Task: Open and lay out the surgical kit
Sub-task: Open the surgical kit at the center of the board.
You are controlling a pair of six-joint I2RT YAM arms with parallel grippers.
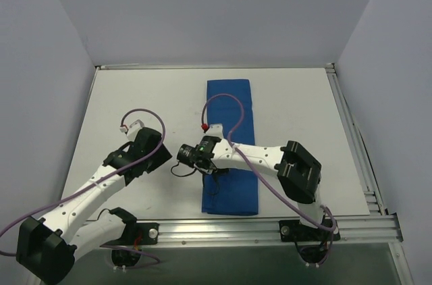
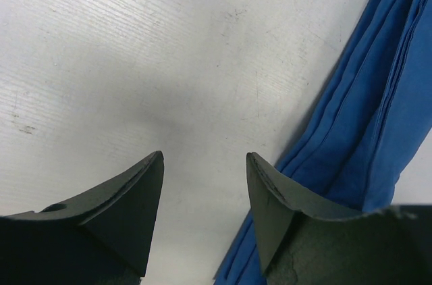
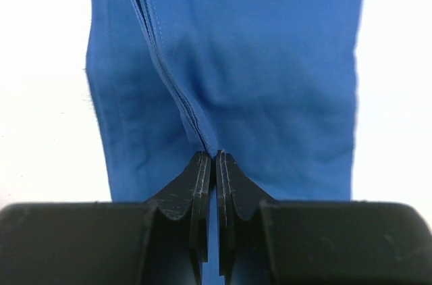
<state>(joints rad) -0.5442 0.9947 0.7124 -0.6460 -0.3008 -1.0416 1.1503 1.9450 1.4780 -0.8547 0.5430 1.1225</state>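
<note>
The surgical kit (image 1: 229,102) is a royal-blue cloth wrap, lying as a long folded strip down the middle of the table. My right gripper (image 1: 210,169) reaches over its near half. In the right wrist view the right gripper (image 3: 214,155) is shut on a raised layered fold of the cloth (image 3: 270,62). My left gripper (image 1: 164,154) sits just left of the strip. In the left wrist view the left gripper (image 2: 204,157) is open over bare table, with the wrap's stacked edge (image 2: 378,96) running beside its right finger (image 2: 270,194).
The white table (image 1: 135,96) spreads out on both sides of the strip. A metal rail (image 1: 351,130) runs along its right edge and another along the near edge (image 1: 223,229). Pale walls close in the left, back and right.
</note>
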